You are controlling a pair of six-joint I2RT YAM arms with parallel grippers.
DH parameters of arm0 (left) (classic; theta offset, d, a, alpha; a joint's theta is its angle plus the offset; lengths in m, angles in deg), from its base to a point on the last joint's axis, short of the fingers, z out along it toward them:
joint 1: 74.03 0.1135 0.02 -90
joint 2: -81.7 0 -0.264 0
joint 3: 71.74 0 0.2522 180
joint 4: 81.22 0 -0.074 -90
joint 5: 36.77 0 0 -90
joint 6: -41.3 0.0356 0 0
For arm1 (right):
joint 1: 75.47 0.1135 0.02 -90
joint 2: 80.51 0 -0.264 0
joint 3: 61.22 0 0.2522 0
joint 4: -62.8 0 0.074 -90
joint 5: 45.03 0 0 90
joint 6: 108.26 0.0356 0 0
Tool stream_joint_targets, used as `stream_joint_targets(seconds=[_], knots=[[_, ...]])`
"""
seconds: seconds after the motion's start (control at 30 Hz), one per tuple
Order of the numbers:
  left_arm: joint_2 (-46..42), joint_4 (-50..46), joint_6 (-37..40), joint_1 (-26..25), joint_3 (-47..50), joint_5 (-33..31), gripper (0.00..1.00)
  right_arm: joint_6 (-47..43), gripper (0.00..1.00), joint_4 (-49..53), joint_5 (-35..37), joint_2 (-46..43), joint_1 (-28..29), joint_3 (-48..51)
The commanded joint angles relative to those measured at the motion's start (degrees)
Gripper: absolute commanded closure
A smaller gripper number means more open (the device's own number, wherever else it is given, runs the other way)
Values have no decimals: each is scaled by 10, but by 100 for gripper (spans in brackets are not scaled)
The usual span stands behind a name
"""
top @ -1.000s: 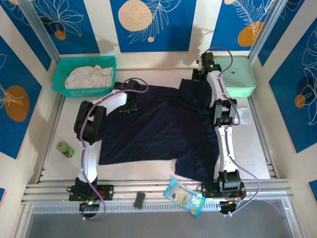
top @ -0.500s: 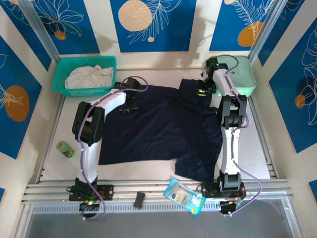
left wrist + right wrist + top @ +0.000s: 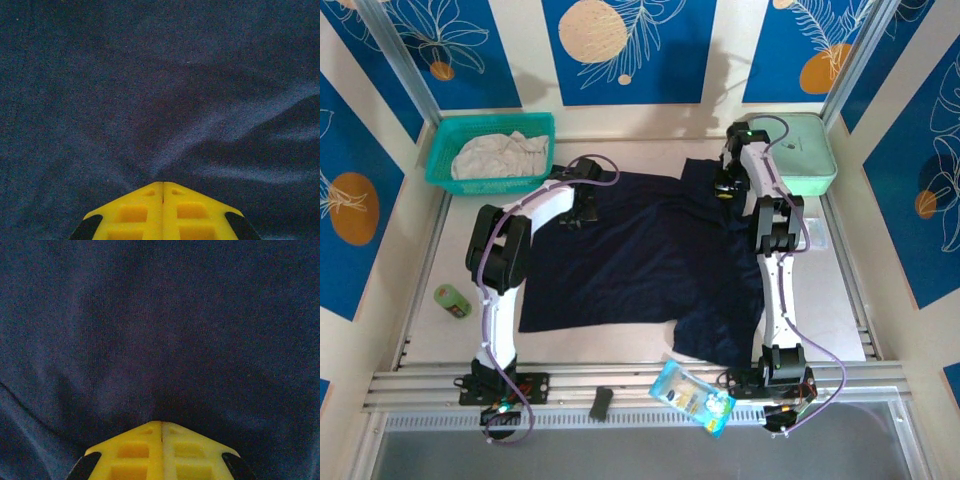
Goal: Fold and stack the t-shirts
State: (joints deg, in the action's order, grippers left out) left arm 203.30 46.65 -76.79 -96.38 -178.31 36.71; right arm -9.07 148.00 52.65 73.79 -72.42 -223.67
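Right edge of the navy t-shirt point(image 3: 640, 250) beneath the right arm point(image 3: 775, 275); small dark object point(image 3: 602, 402), unidentifiable.

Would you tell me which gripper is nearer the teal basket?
Left. The left gripper sits just beside the basket on the navy shirt; the right gripper is across the shirt.

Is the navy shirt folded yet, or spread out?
Spread out: the navy shirt lies wide across the table, wrinkled, no neat fold.

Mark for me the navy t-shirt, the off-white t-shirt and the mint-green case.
navy t-shirt point(image 3: 640, 250), top external view, middle of the spread body.
off-white t-shirt point(image 3: 500, 155), top external view, crumpled middle, inside the teal basket point(image 3: 485, 186).
mint-green case point(image 3: 808, 150), top external view, bare lid.
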Motion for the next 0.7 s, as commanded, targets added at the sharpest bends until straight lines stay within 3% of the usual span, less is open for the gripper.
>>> stream_joint_targets(seconds=[0.0,0.4,0.5,0.67], knots=[[-17,-11,14,5,4,-7,97,-1,100,12,14,78,2,-42],[3,-24,14,6,4,-20,97,-4,100,-177,-30,82,-14,-86],[9,-24,15,6,2,-22,97,-6,100,-160,-34,102,-22,-141],[12,-28,14,6,0,-21,97,1,100,-227,-70,80,-38,-105]])
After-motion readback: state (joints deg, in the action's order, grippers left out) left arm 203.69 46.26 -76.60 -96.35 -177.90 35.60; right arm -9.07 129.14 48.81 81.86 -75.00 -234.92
